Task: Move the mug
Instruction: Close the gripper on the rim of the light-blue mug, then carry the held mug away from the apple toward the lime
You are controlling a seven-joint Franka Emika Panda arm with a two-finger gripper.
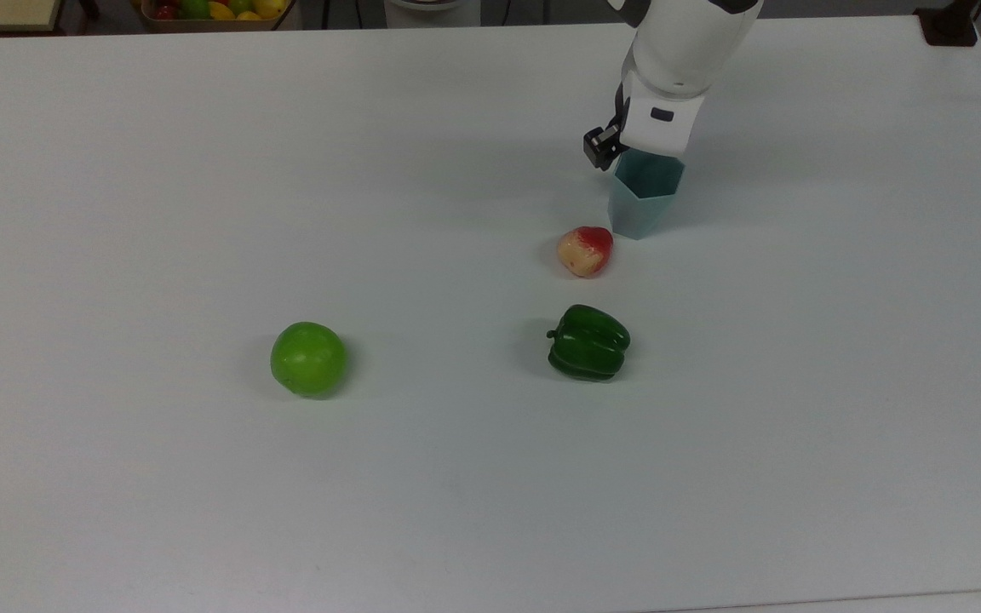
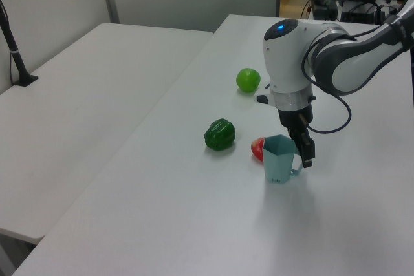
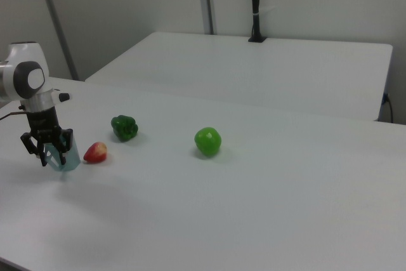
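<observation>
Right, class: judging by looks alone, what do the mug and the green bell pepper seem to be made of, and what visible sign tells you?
The mug: probably moulded plastic with a matte finish. Its flat facets are an even pale blue-teal and show no bright reflections.

The green bell pepper: likely a plastic imitation with a glossy finish. Its lobes are smooth, evenly dark green and carry small bright highlights. A real pepper cannot be ruled out from looks alone.
</observation>
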